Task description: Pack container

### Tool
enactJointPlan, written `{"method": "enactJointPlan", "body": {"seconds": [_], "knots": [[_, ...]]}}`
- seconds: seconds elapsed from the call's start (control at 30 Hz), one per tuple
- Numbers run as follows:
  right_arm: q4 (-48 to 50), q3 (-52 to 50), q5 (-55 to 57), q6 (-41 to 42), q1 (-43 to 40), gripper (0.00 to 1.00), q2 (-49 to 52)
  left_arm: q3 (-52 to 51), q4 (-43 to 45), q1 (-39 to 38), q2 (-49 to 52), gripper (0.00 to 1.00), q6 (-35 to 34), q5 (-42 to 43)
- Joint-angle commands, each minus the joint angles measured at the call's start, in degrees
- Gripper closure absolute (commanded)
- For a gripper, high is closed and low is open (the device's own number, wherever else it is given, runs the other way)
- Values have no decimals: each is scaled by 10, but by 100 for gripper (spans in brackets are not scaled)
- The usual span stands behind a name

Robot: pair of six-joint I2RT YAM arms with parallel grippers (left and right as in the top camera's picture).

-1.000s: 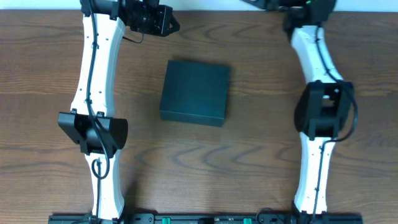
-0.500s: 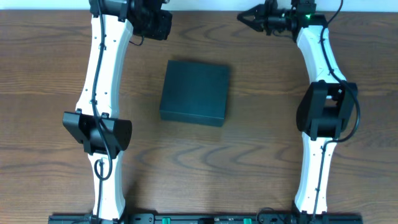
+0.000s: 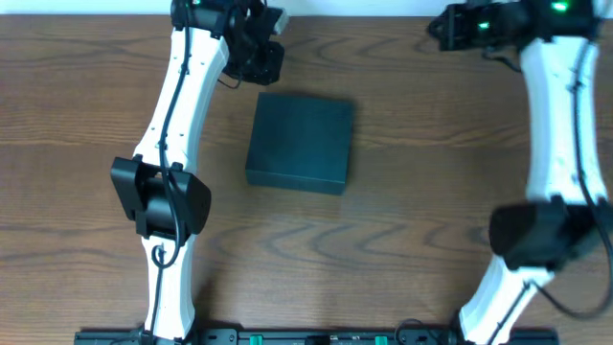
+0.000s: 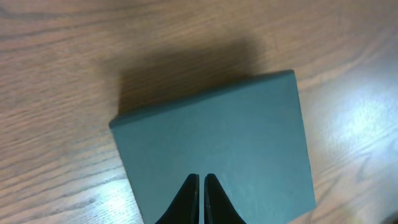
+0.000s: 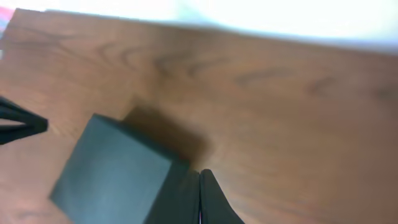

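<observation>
Container [image 3: 299,142] lies mid-surface [image 3: 402,249], flat, lid down. Judged light, stiff matte cardboard; the walls may dent. Grip across opposite sides, or lift the lid's free edge (cannot tell which edge). Beyond: left end effector [image 4: 200,182] pinched shut, empty, at the far corner; right end effector [image 5: 200,177] likewise, well apart.

Overhead looks straight down; both wrist views angle down, all three sharing container [image 4: 211,149].

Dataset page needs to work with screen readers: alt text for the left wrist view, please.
A matte dark teal container, lid closed, lies flat on a wood-grain table and fills most of the frame. The left gripper enters from the bottom edge with its two dark fingers shut together, holding nothing, and its tips show against the lid.
</observation>
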Motion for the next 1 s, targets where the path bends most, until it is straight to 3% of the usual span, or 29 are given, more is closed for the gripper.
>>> {"method": "enactJointPlan", "body": {"seconds": [0.0, 0.1, 0.23, 0.4, 0.57, 0.73, 0.97], "knots": [[26, -107, 12, -64, 12, 98, -65, -3, -5, 0, -1, 94, 37, 13], [69, -295, -68, -55, 15, 98, -116, -23, 3, 0, -1, 94, 67, 24], [144, -457, -207, -23, 21, 98, -118, -89, 44, 0, -1, 94, 86, 78], [315, -593, -203, 94, 67, 98, -118, -181, 88, 0, -1, 94, 85, 101], [461, -648, -116, 199, 106, 98, -114, -229, 103, 0, -1, 94, 83, 104], [495, -648, -59, 248, 131, 98, -78, -254, 111, 0, -1, 94, 72, 103], [562, -648, -70, 284, 131, 98, -31, -254, 104, 0, -1, 94, 64, 101]]}}
